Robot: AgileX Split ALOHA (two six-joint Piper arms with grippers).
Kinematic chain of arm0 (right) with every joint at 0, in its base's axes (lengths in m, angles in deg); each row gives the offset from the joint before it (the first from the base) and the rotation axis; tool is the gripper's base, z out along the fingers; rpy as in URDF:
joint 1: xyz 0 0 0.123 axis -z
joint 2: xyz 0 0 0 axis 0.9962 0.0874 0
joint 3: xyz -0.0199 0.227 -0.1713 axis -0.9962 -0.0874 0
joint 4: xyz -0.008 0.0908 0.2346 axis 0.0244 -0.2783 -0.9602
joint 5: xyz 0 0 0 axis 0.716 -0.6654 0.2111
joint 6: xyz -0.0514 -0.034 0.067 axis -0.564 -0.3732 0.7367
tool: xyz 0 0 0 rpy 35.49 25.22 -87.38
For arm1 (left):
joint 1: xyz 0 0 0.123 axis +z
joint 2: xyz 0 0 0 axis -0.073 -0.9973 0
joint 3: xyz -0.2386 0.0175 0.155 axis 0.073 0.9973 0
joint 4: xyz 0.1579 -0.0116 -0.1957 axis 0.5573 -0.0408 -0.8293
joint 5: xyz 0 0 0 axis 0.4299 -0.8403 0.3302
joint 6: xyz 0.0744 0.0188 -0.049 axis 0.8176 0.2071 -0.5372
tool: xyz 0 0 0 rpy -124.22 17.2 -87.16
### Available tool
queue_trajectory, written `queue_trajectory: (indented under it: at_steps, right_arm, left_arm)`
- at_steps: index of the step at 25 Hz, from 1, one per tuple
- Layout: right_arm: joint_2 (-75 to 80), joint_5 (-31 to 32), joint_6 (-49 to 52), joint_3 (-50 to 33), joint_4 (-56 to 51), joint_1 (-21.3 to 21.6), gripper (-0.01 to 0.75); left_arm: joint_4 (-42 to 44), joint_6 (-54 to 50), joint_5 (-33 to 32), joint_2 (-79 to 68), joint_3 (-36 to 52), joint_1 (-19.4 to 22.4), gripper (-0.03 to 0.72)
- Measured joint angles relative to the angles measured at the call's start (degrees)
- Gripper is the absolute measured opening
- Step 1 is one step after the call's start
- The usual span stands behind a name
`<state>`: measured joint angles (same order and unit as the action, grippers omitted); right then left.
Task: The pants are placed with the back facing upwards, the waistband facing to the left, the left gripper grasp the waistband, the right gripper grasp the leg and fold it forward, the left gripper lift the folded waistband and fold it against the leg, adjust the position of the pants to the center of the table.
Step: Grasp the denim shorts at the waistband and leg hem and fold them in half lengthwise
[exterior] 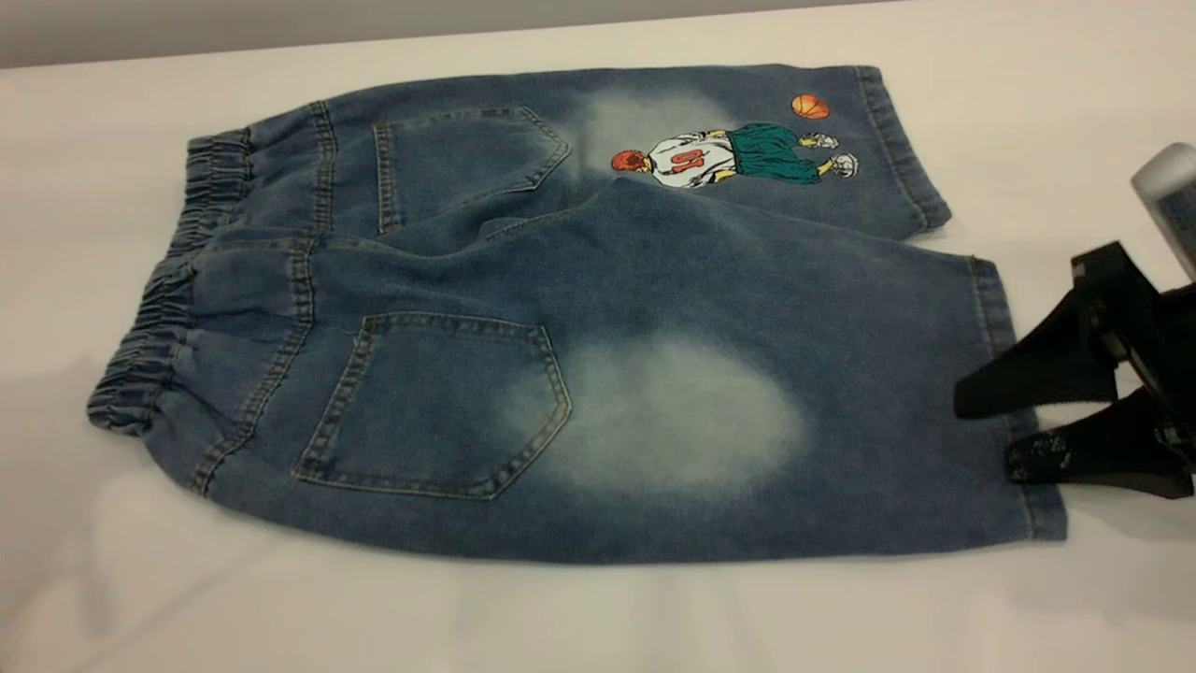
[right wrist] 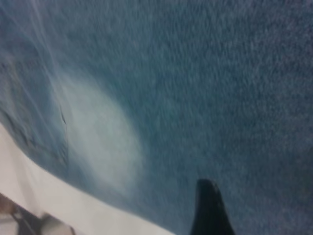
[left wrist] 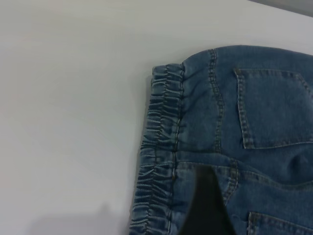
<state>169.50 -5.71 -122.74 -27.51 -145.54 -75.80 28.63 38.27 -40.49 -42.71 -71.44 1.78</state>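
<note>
Exterior view: bright, even overhead light, worktop (exterior: 598, 617) close to washed out, with faint pale streaks of glare near the front edge. Soft shadow under the pants (exterior: 579, 355) along the front and at the waistband (exterior: 163, 299) end; another soft one under the right gripper (exterior: 1014, 435). Left wrist view: sharp, flat light, slight grey falloff low on the worktop. Right wrist view: heavy blur, denim weave smeared, bluish cast.

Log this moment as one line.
shorts flat, unfolded | right gripper open at near leg's hem | left gripper over waistband, no grasp seen
</note>
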Motion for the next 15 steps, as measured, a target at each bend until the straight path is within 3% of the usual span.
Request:
queue_trajectory:
  at_steps: [9,13,15]
  right_arm:
    - [-6.7,-5.0,0.1,0.5,4.1,1.7,0.386]
    - [-12.2,-3.9,1.0,0.3,10.2,3.0,0.388]
    - [-14.7,0.0,2.6,-0.5,11.4,3.0,0.389]
  left_arm:
    - [0.0,-0.1,0.3,0.0,0.0,0.0,0.467]
    - [0.0,-0.1,0.2,0.0,0.0,0.0,0.467]
    - [-0.1,-0.1,0.2,0.0,0.0,0.0,0.467]
